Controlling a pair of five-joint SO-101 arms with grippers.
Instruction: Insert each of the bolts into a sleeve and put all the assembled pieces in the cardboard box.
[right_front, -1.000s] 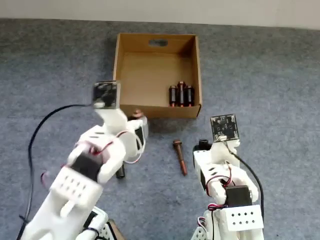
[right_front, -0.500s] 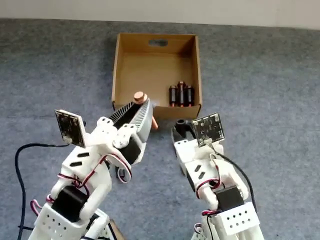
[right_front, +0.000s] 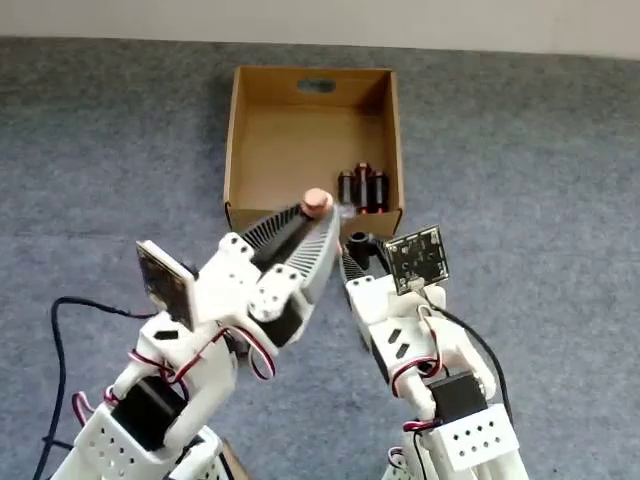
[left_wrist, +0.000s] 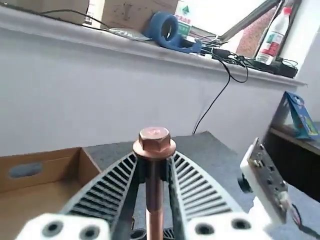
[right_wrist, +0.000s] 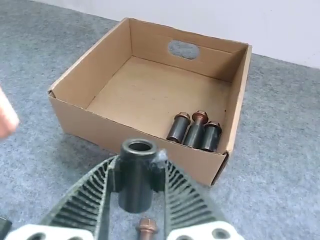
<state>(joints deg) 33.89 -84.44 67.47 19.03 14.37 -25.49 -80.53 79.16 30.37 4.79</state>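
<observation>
Since the earlier frames the left gripper (right_front: 318, 214) has swung its bolt (right_front: 317, 201) across to the front wall of the cardboard box (right_front: 232, 140). The right gripper (right_front: 357, 250) has held position for the last half second.

1. A loose bolt (right_wrist: 145, 227) lies on the carpet in front of the box, below the right gripper.
2. The right gripper's fingers clamp the sleeve (right_wrist: 136, 175) around its middle, bore upward, just in front of the box.
3. The left gripper's fingers grip the bolt's shank below the head, beside the sleeve. The left arm slants up toward the box.
4. Three assembled pieces (right_front: 362, 190) lie inside the box against its front wall.

Handling: both parts look like rigid, smooth metal, small but dense. They may slip or twist, so mid-body grips are advisable, leaving the bolt tip and the bore free.
</observation>
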